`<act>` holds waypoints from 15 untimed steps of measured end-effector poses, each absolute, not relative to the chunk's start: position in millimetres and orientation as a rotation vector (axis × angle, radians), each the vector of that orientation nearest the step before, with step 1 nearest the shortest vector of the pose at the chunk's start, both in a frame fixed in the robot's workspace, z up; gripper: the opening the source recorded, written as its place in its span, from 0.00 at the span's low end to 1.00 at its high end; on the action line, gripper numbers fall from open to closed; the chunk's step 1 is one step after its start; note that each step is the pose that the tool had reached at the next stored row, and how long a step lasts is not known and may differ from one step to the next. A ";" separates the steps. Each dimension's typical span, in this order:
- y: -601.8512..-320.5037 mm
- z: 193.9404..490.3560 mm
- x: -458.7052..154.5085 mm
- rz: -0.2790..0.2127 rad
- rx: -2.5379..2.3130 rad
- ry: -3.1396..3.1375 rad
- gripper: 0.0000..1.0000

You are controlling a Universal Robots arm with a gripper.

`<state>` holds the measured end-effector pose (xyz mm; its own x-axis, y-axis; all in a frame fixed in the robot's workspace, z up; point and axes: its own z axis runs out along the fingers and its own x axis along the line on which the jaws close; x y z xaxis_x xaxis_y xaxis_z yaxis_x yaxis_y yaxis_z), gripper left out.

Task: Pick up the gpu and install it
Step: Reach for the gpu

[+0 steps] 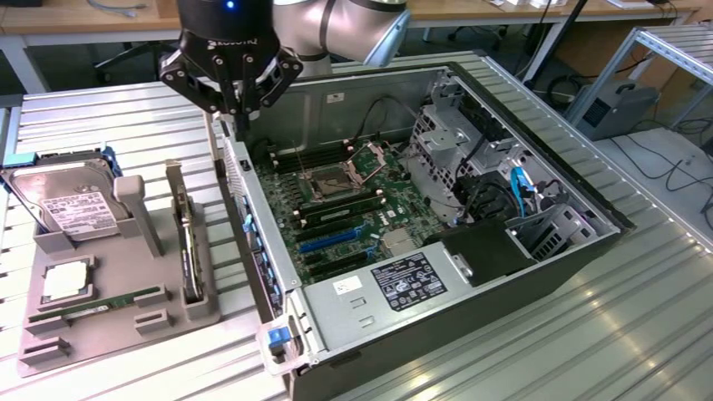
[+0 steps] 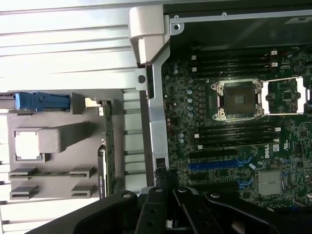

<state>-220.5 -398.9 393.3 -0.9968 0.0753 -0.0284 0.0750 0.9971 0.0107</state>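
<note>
The gpu [image 1: 189,251] stands on edge in a slot of the grey holder tray [image 1: 112,326], on the exterior view's left of the open computer case; its green board edge [image 2: 108,146] runs along the tray in the wrist view. My gripper [image 1: 236,115] hangs shut and holds nothing, just above the case's side wall near its far corner, beyond the gpu's far end and apart from it. Its black fingers [image 2: 156,209] meet over that wall. The motherboard's blue expansion slots [image 1: 329,238] [image 2: 219,163] lie bare inside the case.
On the tray also sit a silver hard drive [image 1: 67,209], a square processor [image 1: 67,280] and a narrow RAM stick [image 1: 100,305]. The case's metal side wall [image 1: 250,225] stands between tray and motherboard. Drive cages and cables [image 1: 490,167] fill the case's far side.
</note>
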 end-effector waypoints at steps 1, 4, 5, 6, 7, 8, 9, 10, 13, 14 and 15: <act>-398.9 393.3 -221.0 0.015 0.117 3.111 0.11; -398.9 393.3 -222.4 0.014 0.117 3.111 0.11; -398.9 393.3 -222.9 0.014 0.117 3.111 0.11; -398.9 393.3 -223.4 0.014 0.117 3.111 0.11; -398.9 393.3 -223.9 0.013 0.117 3.111 0.11; -398.9 393.3 -224.4 0.013 0.117 3.111 0.11; -398.9 393.3 -224.9 0.013 0.117 3.110 0.11; -398.9 393.3 -225.3 0.013 0.117 3.111 0.11; -398.9 393.3 -227.9 0.012 0.117 3.111 0.11; -398.9 393.3 -228.5 0.012 0.117 3.110 0.11; -398.9 393.3 -229.1 0.012 0.117 3.110 0.11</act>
<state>-229.1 -398.9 393.3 -0.9968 0.0752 -0.0286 0.0750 0.9971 0.0085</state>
